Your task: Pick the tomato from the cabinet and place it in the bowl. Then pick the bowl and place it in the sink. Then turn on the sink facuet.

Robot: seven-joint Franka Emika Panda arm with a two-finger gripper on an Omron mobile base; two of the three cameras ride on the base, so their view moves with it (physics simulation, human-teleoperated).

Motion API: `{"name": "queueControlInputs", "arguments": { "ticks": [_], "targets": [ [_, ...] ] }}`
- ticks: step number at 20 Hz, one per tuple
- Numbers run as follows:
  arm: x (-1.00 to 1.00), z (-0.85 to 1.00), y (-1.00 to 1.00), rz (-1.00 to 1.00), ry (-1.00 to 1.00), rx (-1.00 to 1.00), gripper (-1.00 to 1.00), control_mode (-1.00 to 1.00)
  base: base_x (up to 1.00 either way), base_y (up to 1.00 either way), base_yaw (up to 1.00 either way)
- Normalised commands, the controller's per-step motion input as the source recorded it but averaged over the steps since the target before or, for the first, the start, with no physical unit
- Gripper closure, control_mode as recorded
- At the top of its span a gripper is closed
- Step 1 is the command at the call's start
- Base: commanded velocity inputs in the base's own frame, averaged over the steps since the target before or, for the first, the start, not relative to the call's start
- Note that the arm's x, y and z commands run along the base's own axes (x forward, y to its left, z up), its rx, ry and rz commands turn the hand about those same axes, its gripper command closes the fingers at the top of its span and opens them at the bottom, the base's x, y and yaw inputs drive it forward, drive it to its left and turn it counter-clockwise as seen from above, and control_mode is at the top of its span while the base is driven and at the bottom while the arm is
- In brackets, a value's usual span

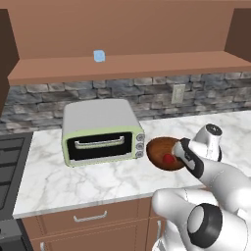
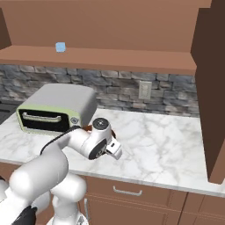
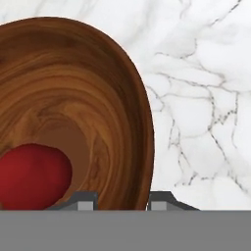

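On the marble table (image 1: 73, 171), just right of the toaster oven (image 1: 100, 132), stands the bowl (image 1: 159, 151), about midway between the front edge and the backsplash. Inside the bowl lies the tomato (image 1: 169, 159), resting on the wooden bottom; the hand view shows it low against the inner wall (image 3: 29, 176), with the bowl's grained rim (image 3: 139, 122) curving up beside it.

At the bowl's right rim sits the end effector (image 1: 180, 156), its dark body reaching in from the white arm. From the hand view its two fingertips (image 3: 86, 200) stand one on either side of the rim wall, one inside the bowl and one outside over the marble, drawn in close about the wood. They look clamped on the rim, though the contact itself sits at the bottom edge of that view and is hard to make out. From the right base view the end effector (image 2: 115, 151) points down over the table with the bowl mostly hidden behind the wrist.

Up on the cabinet (image 1: 122, 66) shelf board, near its middle, rests a pale blue cube (image 1: 99, 56). Behind the table runs a grey stone backsplash (image 1: 147, 93) with a wall outlet (image 1: 178, 93). Below the table's front edge are wooden cupboards with a silver bar handle (image 1: 90, 216).
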Motion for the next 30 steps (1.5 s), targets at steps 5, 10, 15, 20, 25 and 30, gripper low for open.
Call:
{"name": "queueControlInputs", "arguments": {
  "ticks": [5,10,15,20,25,30],
  "targets": [
    [-0.43,0.4,-0.08,-0.07,0.0,0.04,1.0,-1.0,0.0,0.0,0.0],
    [-0.61,0.94,-0.29,-0.22,0.0,0.01,1.0,-1.0,0.0,0.0,0.0],
    [-0.73,1.0,-0.3,-0.33,0.0,0.0,1.0,-1.0,0.0,0.0,0.0],
    [-0.68,1.0,-0.11,-0.31,0.0,0.0,1.0,-1.0,0.0,0.0,0.0],
    [-0.55,1.0,-0.01,-0.27,0.0,0.02,1.0,-1.0,0.0,0.0,0.0],
    [-0.47,1.0,0.0,-0.23,-0.03,0.01,1.0,-1.0,0.0,0.0,0.0]
  ]
}}
